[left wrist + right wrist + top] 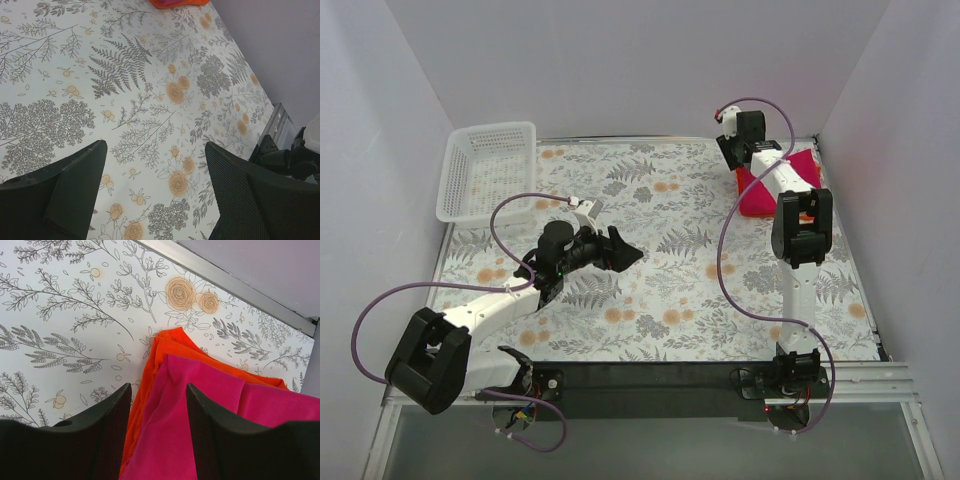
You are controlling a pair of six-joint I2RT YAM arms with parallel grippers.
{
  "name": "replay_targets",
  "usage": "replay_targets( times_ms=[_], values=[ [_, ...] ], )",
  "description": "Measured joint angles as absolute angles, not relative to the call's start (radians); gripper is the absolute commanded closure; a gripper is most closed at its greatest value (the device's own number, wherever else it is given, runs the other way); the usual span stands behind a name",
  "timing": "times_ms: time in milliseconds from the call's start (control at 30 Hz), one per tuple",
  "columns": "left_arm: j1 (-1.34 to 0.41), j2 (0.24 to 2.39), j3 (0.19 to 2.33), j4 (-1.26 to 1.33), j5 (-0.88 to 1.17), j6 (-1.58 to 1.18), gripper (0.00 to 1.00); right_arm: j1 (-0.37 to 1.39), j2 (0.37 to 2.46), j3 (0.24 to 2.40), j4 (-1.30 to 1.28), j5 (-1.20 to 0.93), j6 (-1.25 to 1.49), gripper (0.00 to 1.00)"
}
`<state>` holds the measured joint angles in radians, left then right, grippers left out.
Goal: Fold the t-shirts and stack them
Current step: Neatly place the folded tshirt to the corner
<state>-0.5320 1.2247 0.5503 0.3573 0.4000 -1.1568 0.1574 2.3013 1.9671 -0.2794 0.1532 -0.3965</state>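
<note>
The magenta-pink t-shirt (215, 405) lies folded on top of the orange-red t-shirt (175, 342) at the back right of the table; the stack shows in the top view as the pink shirt (767, 197) with an orange edge (741, 180). My right gripper (159, 387) is open just above the stack's left edge, its jaws either side of the pink shirt's corner; it also shows in the top view (733, 152). My left gripper (156, 145) is open and empty over the bare floral cloth at mid-left (628, 254). The orange shirt's edge (167, 3) shows far off in the left wrist view.
A white mesh basket (490, 130) stands at the back left corner. The floral tablecloth (670, 300) covers the table. Walls close the left, back and right sides. A metal rail (235, 287) runs along the back edge near the shirts.
</note>
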Motion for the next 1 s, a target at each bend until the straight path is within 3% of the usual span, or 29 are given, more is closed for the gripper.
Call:
replay_targets(
  times_ms=[267, 467, 567, 600, 667, 1000],
  values=[
    [-0.530, 1.221, 0.549, 0.348, 0.400, -1.154, 0.26, 0.157, 2.326, 1.978, -0.281, 0.208, -0.404, 0.54],
    [-0.525, 1.221, 0.549, 0.347, 0.400, -1.150, 0.26, 0.157, 2.386, 1.994, -0.282, 0.241, -0.421, 0.60],
    [-0.522, 1.221, 0.549, 0.347, 0.400, -1.149, 0.26, 0.157, 2.409, 1.994, -0.287, 0.240, -0.427, 0.76],
    [-0.521, 1.221, 0.549, 0.347, 0.401, -1.149, 0.26, 0.157, 2.413, 1.995, -0.288, 0.238, -0.430, 0.89],
    [-0.520, 1.221, 0.549, 0.347, 0.401, -1.149, 0.26, 0.157, 2.415, 1.996, -0.289, 0.218, -0.434, 0.99],
    [-0.518, 1.221, 0.548, 0.347, 0.404, -1.149, 0.26, 0.147, 2.415, 2.009, -0.289, 0.086, -0.422, 0.99]
  ],
)
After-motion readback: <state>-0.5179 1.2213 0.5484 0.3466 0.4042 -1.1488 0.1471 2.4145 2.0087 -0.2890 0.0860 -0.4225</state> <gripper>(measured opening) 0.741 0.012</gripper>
